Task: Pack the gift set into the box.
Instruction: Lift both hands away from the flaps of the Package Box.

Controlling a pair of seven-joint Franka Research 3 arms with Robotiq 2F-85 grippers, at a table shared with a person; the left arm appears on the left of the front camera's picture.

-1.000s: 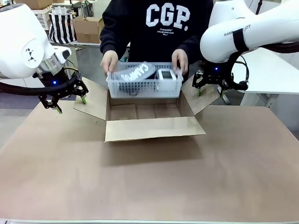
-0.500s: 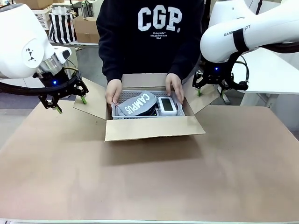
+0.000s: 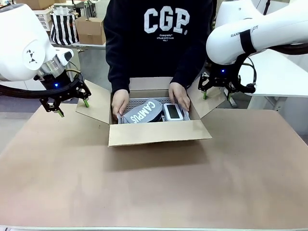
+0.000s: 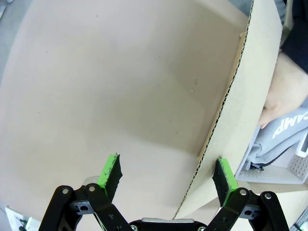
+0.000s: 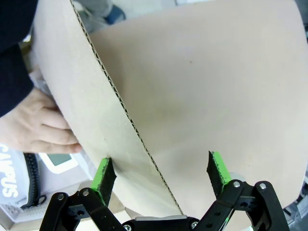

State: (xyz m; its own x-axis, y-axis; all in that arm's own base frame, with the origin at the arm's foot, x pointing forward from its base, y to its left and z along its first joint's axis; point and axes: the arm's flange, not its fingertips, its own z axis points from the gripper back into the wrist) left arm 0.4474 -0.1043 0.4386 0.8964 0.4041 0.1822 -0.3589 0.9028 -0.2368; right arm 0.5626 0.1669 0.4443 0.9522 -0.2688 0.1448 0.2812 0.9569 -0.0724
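Tabletop (image 3: 144, 187) space at the middle is taken up by the box (image 3: 159, 132), its four flaps spread outward. Each side flap is straddled by a gripper with fingers held wide apart, the left gripper (image 3: 73, 108) at the left flap and the right gripper (image 3: 216, 97) at the right. The gift set (image 3: 144, 110) is seated low inside, gripped at both ends by the person's hands (image 3: 120, 102) and faced by one finger of each gripper on the inner side of the flaps.

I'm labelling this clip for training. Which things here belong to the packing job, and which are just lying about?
Job: box, grey tray, CAMPUS fabric item, white-framed gadget, person's hands, left gripper and right gripper, both open at the side flaps.
Lying about: striped bag, smaller cardboard box, white basket, in the background.
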